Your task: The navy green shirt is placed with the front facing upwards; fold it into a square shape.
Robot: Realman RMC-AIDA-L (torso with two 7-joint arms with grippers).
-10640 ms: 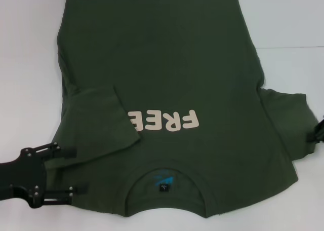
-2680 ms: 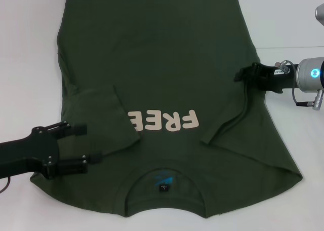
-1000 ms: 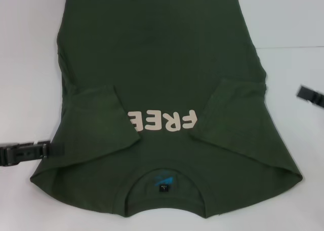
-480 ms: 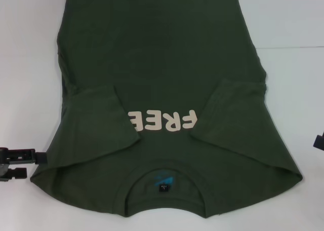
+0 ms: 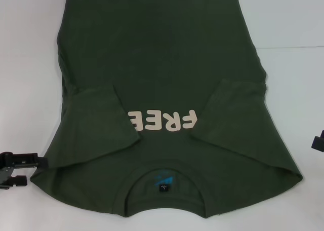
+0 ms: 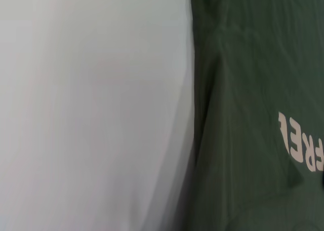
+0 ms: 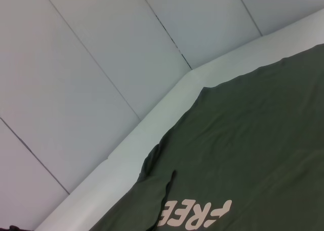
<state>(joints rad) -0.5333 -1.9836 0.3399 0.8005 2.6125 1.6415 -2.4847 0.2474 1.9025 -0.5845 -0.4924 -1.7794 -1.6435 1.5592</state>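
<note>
The navy green shirt (image 5: 162, 64) lies flat, front up, collar and blue neck label (image 5: 163, 182) nearest me, cream "FREE" lettering (image 5: 162, 120) in the middle. Both sleeves are folded inward: the left sleeve (image 5: 96, 119) and the right sleeve (image 5: 235, 114) lie on the body. My left gripper (image 5: 30, 170) is open and empty at the shirt's near left shoulder corner. Only a black tip of my right gripper (image 5: 319, 140) shows at the right edge, apart from the cloth. The shirt also shows in the left wrist view (image 6: 253, 89) and the right wrist view (image 7: 253, 140).
The shirt lies on a white table (image 5: 25, 64) with bare surface on both sides. The right wrist view shows a pale panelled wall (image 7: 101, 64) behind the table's far edge.
My left gripper has dropped toward me and edged in to the shirt's left shoulder corner. My right gripper has let go of the sleeve and risen. The shirt has not moved in the last second.
</note>
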